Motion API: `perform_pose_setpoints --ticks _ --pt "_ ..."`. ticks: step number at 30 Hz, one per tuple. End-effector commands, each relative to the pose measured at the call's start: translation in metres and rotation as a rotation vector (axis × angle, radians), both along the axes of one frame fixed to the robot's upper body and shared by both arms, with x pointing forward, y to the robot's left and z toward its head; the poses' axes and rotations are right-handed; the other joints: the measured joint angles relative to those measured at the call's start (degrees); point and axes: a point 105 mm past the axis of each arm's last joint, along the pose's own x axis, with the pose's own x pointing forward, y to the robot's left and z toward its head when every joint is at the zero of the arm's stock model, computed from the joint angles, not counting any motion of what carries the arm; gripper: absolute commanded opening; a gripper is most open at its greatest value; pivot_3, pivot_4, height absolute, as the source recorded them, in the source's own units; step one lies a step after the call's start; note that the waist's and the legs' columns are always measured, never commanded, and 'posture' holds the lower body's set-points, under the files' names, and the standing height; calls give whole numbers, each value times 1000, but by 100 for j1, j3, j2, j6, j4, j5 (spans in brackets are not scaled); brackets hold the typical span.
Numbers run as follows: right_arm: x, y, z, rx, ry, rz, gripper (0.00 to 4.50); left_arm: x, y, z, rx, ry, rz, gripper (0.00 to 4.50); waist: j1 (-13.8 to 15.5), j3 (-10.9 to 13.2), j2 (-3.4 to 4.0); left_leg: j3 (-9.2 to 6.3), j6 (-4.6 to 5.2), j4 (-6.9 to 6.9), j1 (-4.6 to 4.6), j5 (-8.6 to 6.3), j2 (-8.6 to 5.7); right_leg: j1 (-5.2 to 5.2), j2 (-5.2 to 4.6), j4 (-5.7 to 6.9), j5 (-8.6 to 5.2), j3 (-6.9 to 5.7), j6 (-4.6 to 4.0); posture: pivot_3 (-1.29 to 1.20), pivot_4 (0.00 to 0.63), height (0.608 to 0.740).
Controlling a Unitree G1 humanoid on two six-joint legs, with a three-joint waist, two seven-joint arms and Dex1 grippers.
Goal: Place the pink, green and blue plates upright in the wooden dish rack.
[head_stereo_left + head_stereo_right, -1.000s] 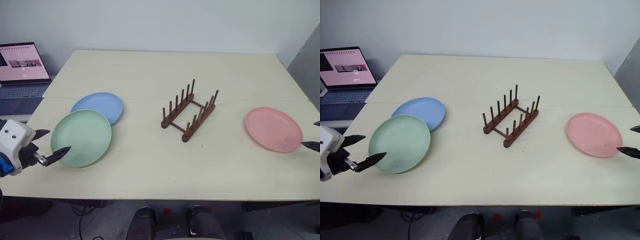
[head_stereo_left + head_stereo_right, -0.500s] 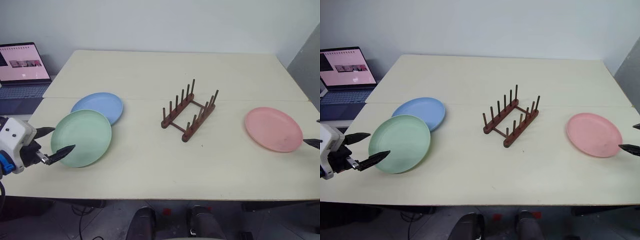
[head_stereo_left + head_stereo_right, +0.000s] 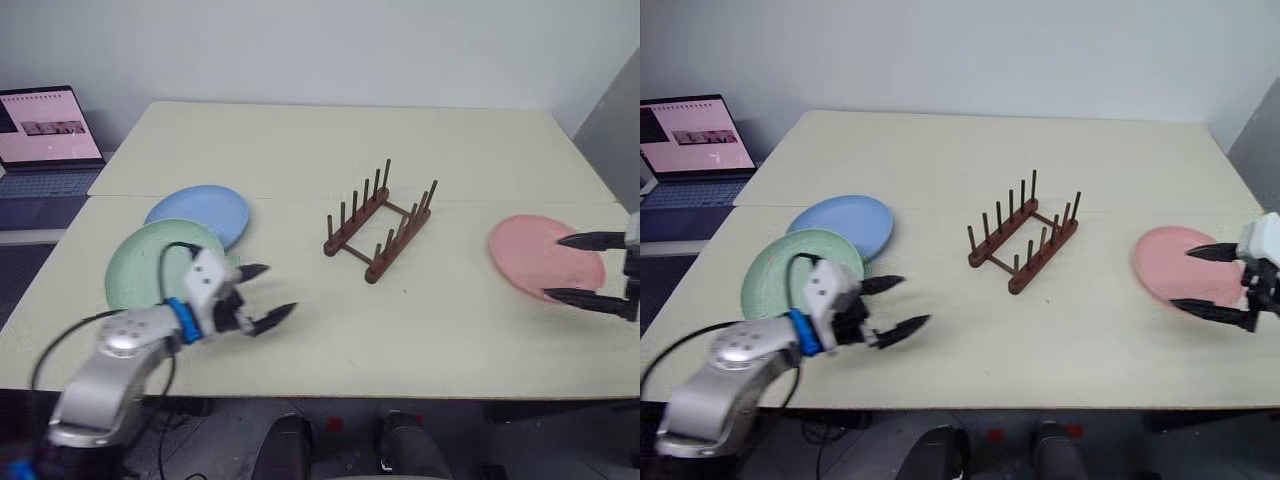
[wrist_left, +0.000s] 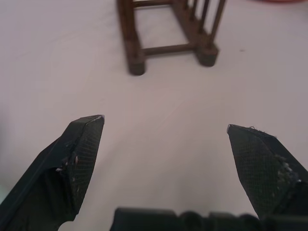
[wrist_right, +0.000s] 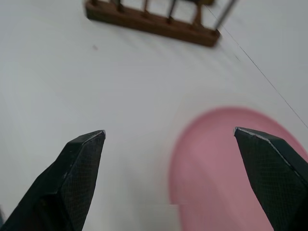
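Observation:
The wooden dish rack [image 3: 380, 230] stands empty at the table's middle. On the left lies the green plate [image 3: 140, 265], flat, with its far edge overlapping the blue plate [image 3: 197, 210]. The pink plate [image 3: 535, 255] lies flat on the right. My left gripper [image 3: 278, 289] is open, hovering just right of the green plate and pointing toward the rack [image 4: 168, 33]. Open too, my right gripper [image 3: 554, 267] hangs over the pink plate's right half, both fingers reaching over it in the picture. From the right wrist, the pink plate [image 5: 226, 168] lies below the open right gripper [image 5: 168, 131].
An open laptop [image 3: 45, 140] sits on a side surface off the table's far left corner. A seam [image 3: 300, 198] crosses the tabletop behind the rack. The near table edge [image 3: 330, 398] runs under the left arm.
My left arm has swung right, from the table's left edge across the green plate to its right side. The right gripper has come in leftward over the pink plate. Plates and rack lie unmoved.

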Motion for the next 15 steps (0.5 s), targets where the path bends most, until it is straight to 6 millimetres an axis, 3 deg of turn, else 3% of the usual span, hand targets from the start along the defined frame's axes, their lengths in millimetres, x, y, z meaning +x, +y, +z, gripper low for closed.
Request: perform_pose_setpoints --ticks 1,11,15 --pt "-10 29 10 43 -17 53 4467 7 -29 -8 -20 -31 -8 4500 4 -3 -6 -1 1 2 3 0 0 0 3 0 2 4 -1 0 150 728" --pt "-19 43 -4 65 27 37 4467 49 -92 -42 -96 -82 91 4500 10 -6 -31 -1 3 6 12 1 -15 13 7 -8 3 16 -6 0 150 728" --pt "-20 44 -2 68 30 38 4467 54 -114 -48 -159 -60 80 4500 14 -7 -32 -4 4 5 11 1 -15 13 11 -9 6 13 -1 0 150 728"
